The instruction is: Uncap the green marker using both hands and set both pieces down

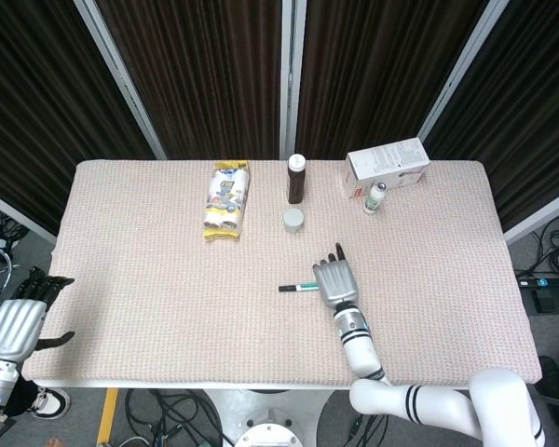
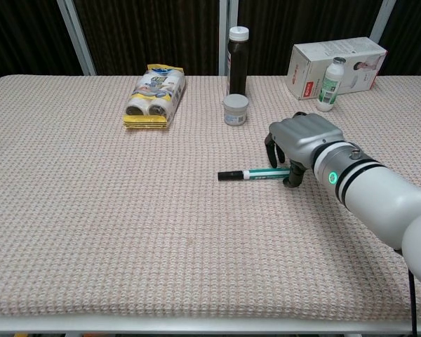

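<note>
Green-and-white plastic, slim and rigid — the green marker [image 2: 256,173] is surely light and smooth, so it will likely roll or skid on the woven tablecloth [image 1: 149,279] if nudged sideways. I judge the barrel's right end the place for one hand, with the black cap [image 2: 229,175] at the left end left free for the other to pull straight off along the axis. The marker lies flat near the table's middle, cap pointing toward the robot's left.

The right hand [image 2: 298,144] sits over the barrel's right end with fingers curled down around it; whether they actually clamp the marker or only cage it, I cannot tell from either view. The left hand [image 1: 19,321] hangs off the table's left edge, well apart from the marker, fingers apart and holding nothing.

Further back stand a small white jar [image 2: 235,110], a dark bottle [image 2: 237,60] just behind it, a yellow twin-pack [image 2: 153,96], and a white box [image 2: 337,63] with a small white bottle [image 2: 328,84] leaning before it.
</note>
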